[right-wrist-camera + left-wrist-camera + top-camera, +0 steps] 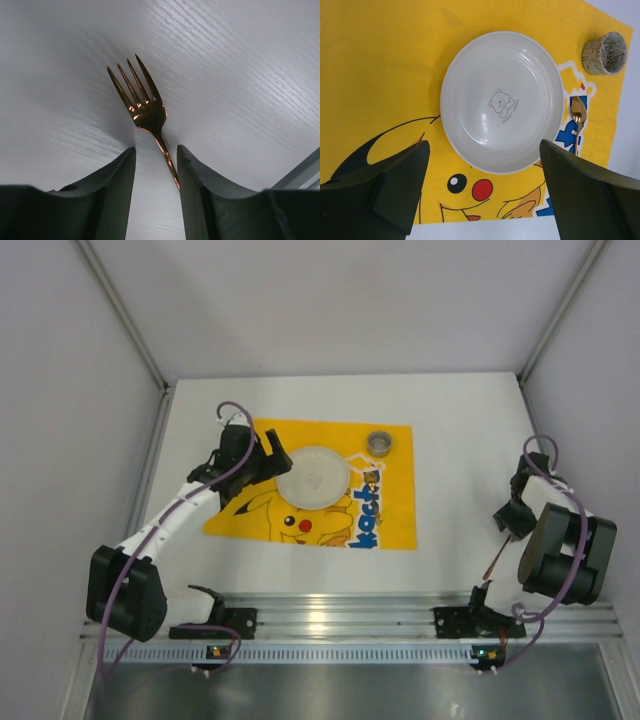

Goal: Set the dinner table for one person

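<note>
While the left claw (482, 149) hangs wide apart by the plate (500, 100), the fork (147, 112) sits well right, handle between the fingers of the right claw (156, 149); not yet clamped.

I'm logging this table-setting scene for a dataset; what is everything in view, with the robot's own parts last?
large white matte tabletop: one, white, under everything.
ribbed aluminium rail: one, silver, along the tabletop's near edge.
yellow Pikachu-print cloth mat: one, yellow, mid-tabletop.
round white plate with a bear print: one, white, on the mat.
speckled ceramic cup: one, beige-grey, at the mat's far right corner.
gold metal spoon: one, gold, on the mat, right of the plate.
copper-coloured metal fork: one, copper, lying on bare tabletop.
left gripper: one, black, open, over the plate's edge.
right gripper: one, black, closing around the fork.
</note>
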